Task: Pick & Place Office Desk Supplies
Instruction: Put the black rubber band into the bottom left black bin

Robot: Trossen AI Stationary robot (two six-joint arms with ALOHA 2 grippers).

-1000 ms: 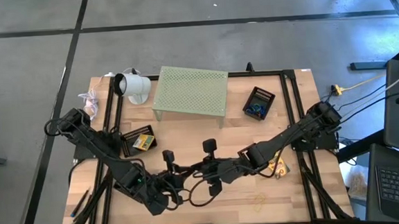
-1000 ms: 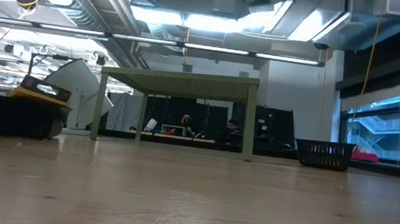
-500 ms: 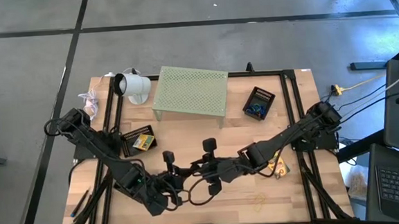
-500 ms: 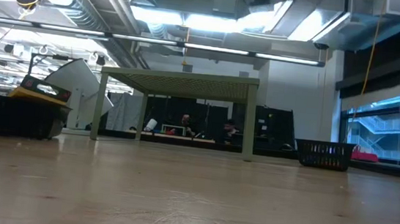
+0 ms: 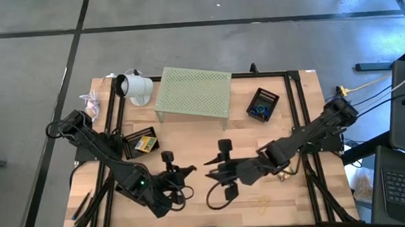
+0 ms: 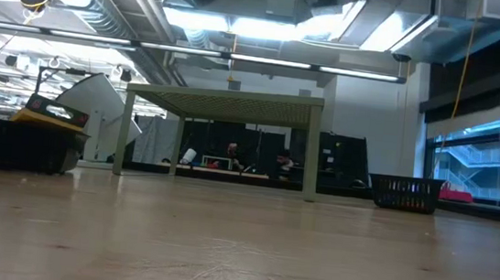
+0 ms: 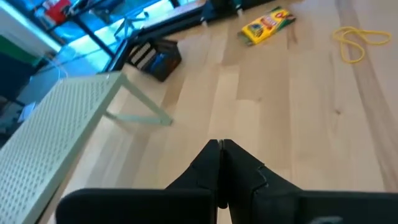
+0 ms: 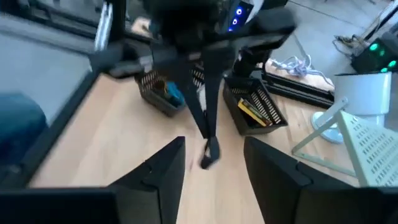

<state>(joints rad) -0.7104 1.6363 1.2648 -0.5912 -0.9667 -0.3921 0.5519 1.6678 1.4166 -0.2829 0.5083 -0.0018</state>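
Note:
My left gripper (image 7: 219,148) is shut above bare wood at the table's near middle (image 5: 189,170); nothing shows between its fingers. My right gripper (image 8: 211,163) stands open a little to its right (image 5: 208,160), facing it, with nothing between its fingers. A yellow card box (image 7: 267,25) lies flat on the table by a yellow rubber-band loop (image 7: 357,43). Another yellow-green box (image 5: 144,143) lies in a black tray at the left. Tan rubber bands (image 5: 263,205) lie near the front edge. A black basket (image 5: 262,104) holds blue items.
The pale green perforated riser (image 5: 193,91) stands at the far middle, with a white cup-shaped object (image 5: 135,88) to its left. Black frame rails (image 5: 302,114) run along both sides of the table. Bare wood (image 5: 190,139) lies between the riser and the grippers.
My right gripper has drawn back from the left gripper toward the table's right edge and risen a little; the two stood tip to tip and are now apart. The left arm has stayed about where it was.

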